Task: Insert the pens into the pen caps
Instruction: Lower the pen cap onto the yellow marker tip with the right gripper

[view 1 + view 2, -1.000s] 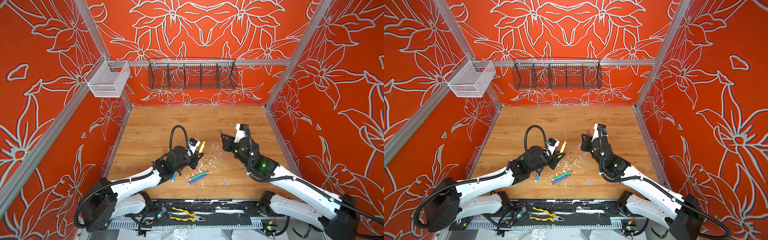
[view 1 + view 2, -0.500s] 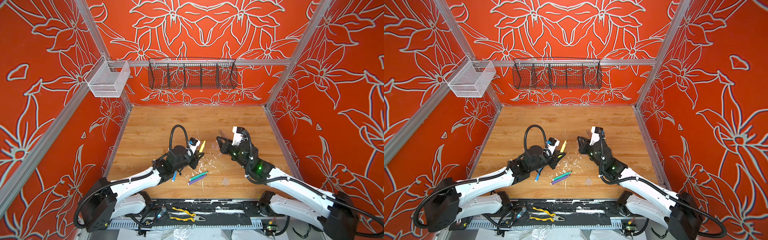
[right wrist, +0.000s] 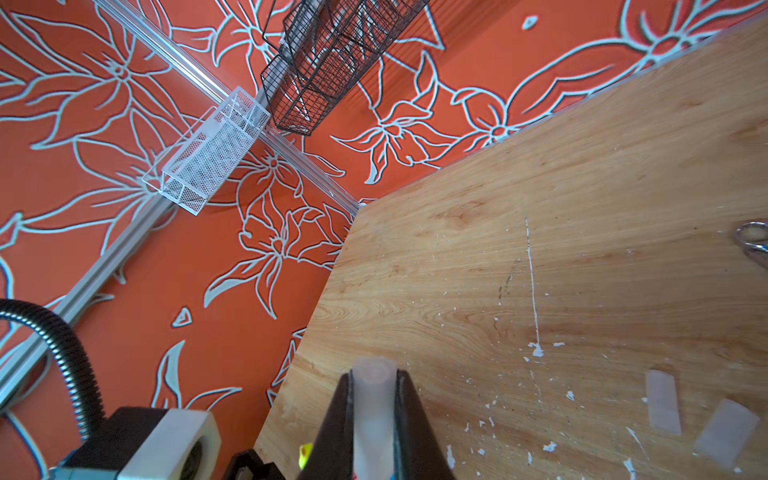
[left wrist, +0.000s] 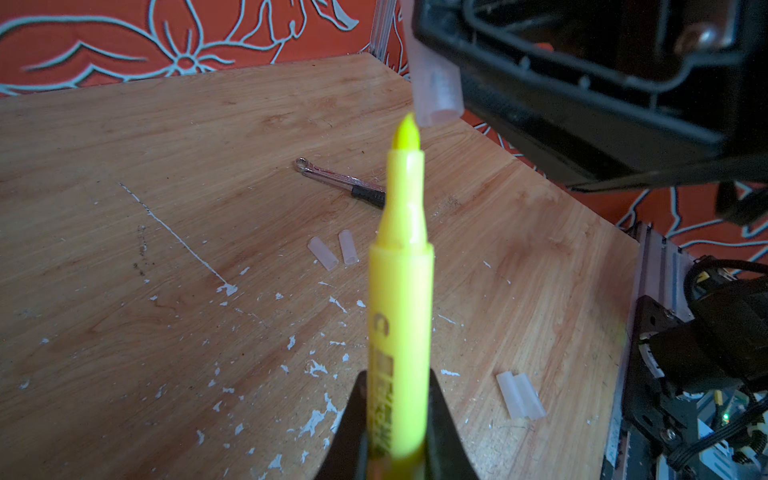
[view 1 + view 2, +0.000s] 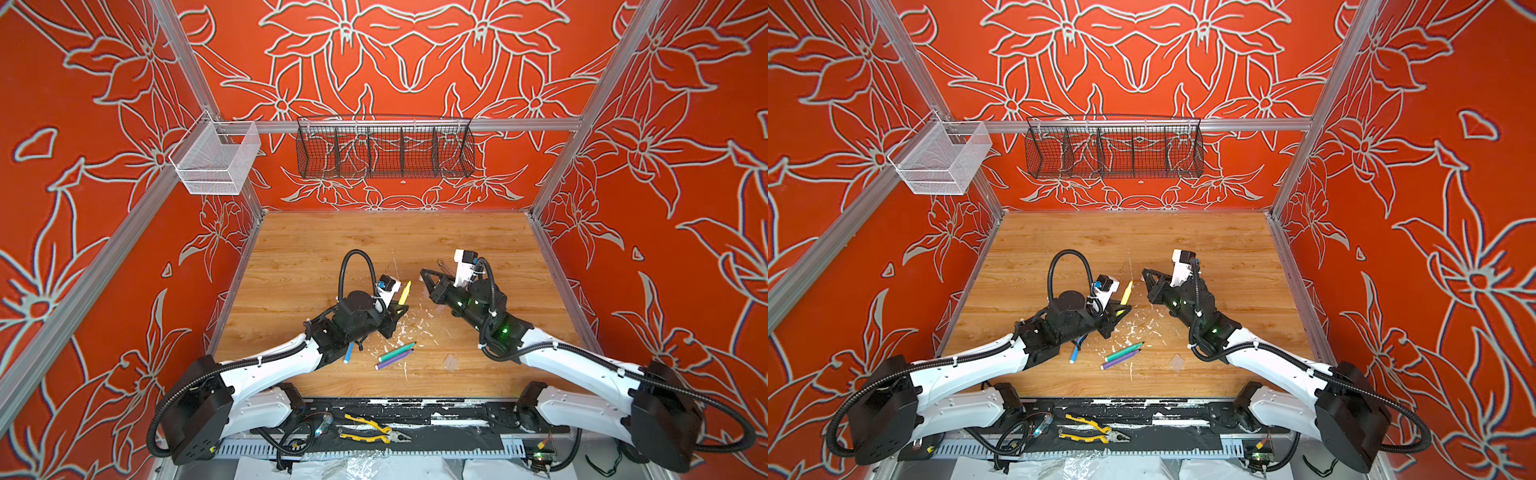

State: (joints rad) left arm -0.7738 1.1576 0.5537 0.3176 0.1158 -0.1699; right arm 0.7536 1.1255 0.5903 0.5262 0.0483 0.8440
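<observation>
**Yellow pen and clear cap held tip to mouth above the table**

The wooden table (image 5: 311, 249), flecked with white paint near its middle, carries both arms' work. The left gripper (image 5: 397, 311) is closed on the lower barrel of the yellow pen (image 4: 401, 299), which stands tilted upward with its bare felt tip pointing toward the right arm. The right gripper (image 5: 426, 276) is clamped on a clear cap (image 3: 373, 399), the tube lying lengthwise between its jaws with the open mouth facing the pen. In the left wrist view the pen's tip lies just at the rim of that mouth and is not inside it; whether the two touch cannot be told.

Three uncapped pens lie on the table near the front edge. The green pen (image 5: 397, 351) and purple pen (image 5: 394, 360) lie side by side, and the blue pen (image 5: 348, 355) lies partly under the left arm. A metal tool (image 4: 336, 179) with a dark handle lies farther back. Loose caps (image 4: 332, 251) lie in two pairs on the wood, the second pair (image 4: 519, 395) touching along its length.
</observation>
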